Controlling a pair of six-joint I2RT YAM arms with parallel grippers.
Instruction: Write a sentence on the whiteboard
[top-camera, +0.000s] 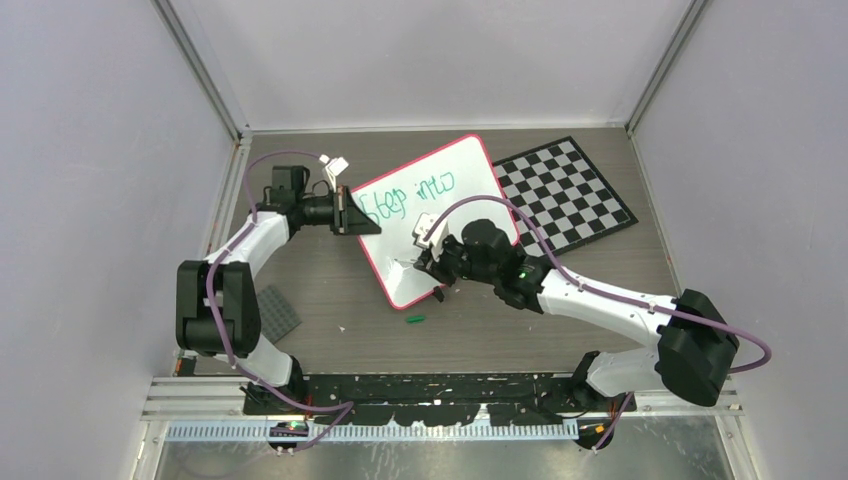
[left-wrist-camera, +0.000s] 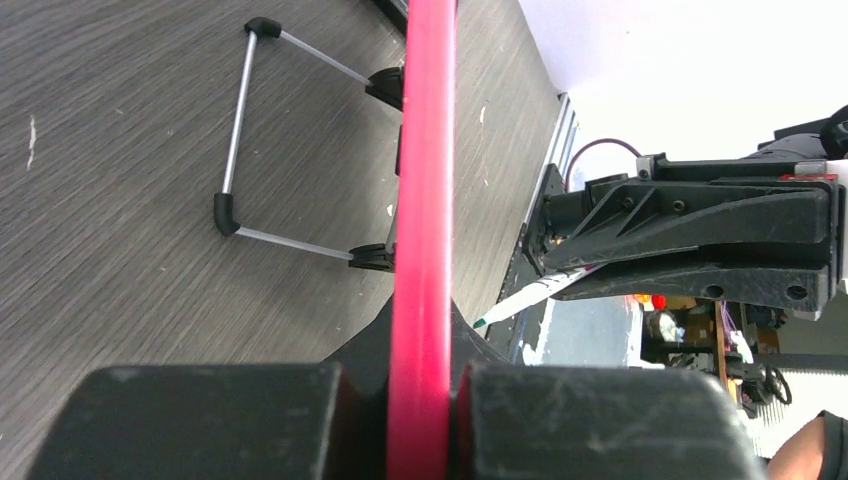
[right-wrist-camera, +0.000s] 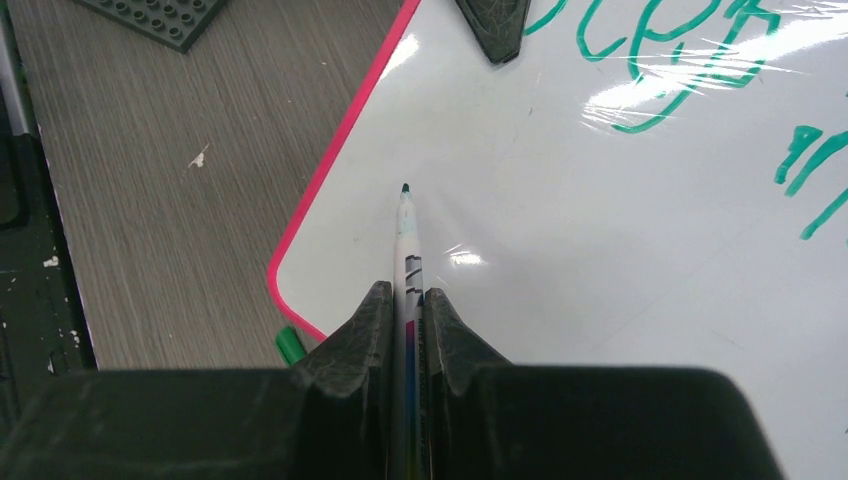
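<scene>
You're looking down from overhead, arm bases (top-camera: 272, 380) at six o'clock; each wrist camera is peering close at the whiteboard (top-camera: 400, 252), which all three views are sharing.

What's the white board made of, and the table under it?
The whiteboard looks smooth and glossy, maybe coated plastic: light glares off it. Its pink rim seems plastic. The table shows grey wood grain, matte, perhaps laminate rather than real wood.

Quick tally: one whiteboard (top-camera: 400, 262) held up over the desk (top-camera: 330, 345), two green words (top-camera: 410, 195) on it, one marker (right-wrist-camera: 409, 250) over it. There's one checkered board (top-camera: 567, 193) off its right side, one grey stud plate (top-camera: 277, 313) off its left, and one green cap (top-camera: 416, 320) by its near corner. One left arm (top-camera: 215, 300), one right arm (top-camera: 620, 305).
</scene>
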